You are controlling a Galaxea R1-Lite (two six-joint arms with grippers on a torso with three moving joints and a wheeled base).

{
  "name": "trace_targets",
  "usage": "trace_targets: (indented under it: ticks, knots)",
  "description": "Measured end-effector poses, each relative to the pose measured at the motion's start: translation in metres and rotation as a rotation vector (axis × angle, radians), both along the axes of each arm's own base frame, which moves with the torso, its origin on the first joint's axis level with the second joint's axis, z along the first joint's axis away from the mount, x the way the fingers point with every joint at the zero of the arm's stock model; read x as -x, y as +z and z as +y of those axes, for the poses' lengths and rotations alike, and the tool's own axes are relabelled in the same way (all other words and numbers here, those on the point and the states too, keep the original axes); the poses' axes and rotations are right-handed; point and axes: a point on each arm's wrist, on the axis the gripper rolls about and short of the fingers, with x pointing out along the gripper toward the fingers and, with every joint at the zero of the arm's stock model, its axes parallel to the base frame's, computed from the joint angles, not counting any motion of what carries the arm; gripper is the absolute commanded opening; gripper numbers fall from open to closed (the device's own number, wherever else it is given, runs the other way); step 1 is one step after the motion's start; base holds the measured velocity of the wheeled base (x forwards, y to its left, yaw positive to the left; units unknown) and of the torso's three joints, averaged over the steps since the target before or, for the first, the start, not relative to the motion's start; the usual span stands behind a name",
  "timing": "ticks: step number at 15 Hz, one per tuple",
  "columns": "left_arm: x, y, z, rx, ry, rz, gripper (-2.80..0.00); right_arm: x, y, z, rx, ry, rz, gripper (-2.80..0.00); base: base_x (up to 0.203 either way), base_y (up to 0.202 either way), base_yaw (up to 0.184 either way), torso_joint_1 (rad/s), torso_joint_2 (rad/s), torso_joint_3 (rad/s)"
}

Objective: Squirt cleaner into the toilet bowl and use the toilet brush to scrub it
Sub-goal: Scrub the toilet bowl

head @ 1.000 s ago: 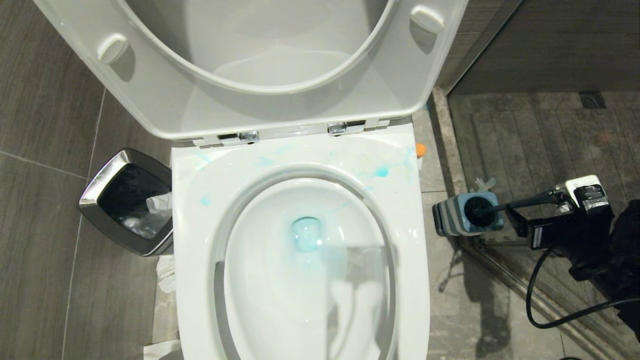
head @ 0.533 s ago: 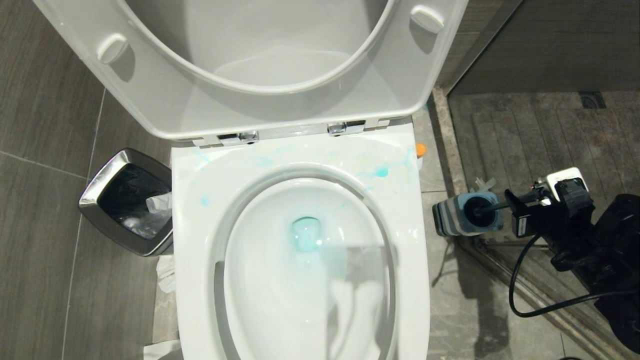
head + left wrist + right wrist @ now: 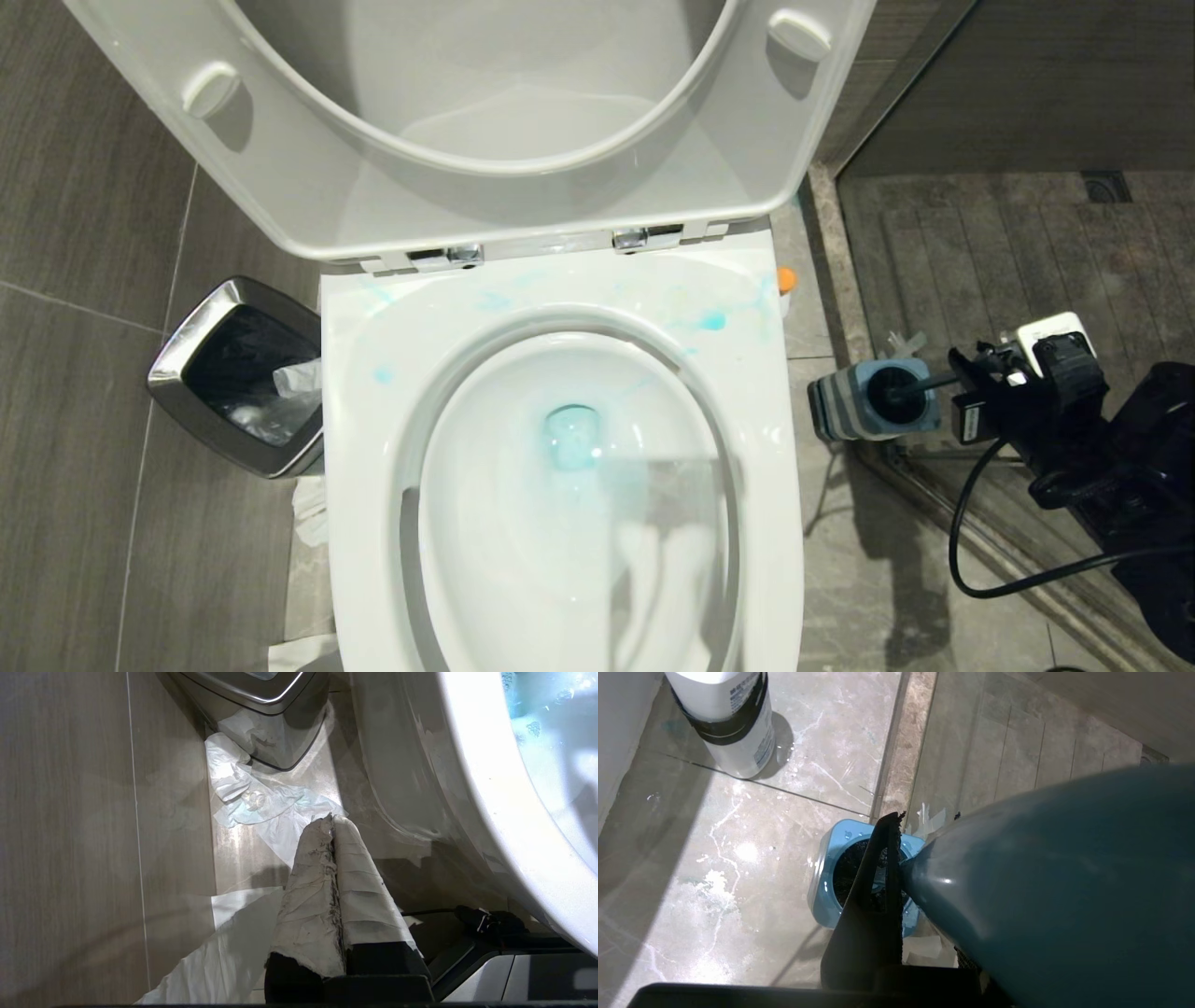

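Right tool (image 3: 971, 387) clamping on toilet brush (image 3: 1055, 886) handle; brush head sitting in blue holder (image 3: 873, 401) on floor, right of toilet bowl (image 3: 569, 485). I'm planning straight-up lift so holder isn't dragged along, then swing over rim. Left tool (image 3: 332, 826) closed, empty, parked low near bin (image 3: 233, 373). Cleaner (image 3: 724, 718) standing just beside toilet. Floor tiles (image 3: 714, 882) looking wet, paper scraps (image 3: 261, 807) lying about, blue splashes on rim.

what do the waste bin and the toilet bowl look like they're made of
The waste bin: apparently polished metal, probably steel; its rim mirrors the light. The toilet bowl: glossy white glazed ceramic by the look of it, with sharp highlights and reflections on its wet surface.
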Motion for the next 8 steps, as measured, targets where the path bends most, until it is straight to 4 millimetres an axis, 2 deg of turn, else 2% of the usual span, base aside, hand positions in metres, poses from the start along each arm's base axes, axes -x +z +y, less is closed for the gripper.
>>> trace_targets:
  ticks: [3, 8]
  knots:
    - [0.0, 0.0, 0.0, 0.0, 0.0, 0.0, -2.8, 0.009, 0.005, 0.0, -0.012, 0.001, -0.013, -2.8, 0.0, 0.0, 0.0, 0.0, 0.0, 0.0]
    - [0.0, 0.0, 0.0, 0.001, 0.001, 0.0, -2.8, 0.036, 0.024, -0.001, -0.021, 0.006, -0.057, -2.8, 0.0, 0.0, 0.0, 0.0, 0.0, 0.0]
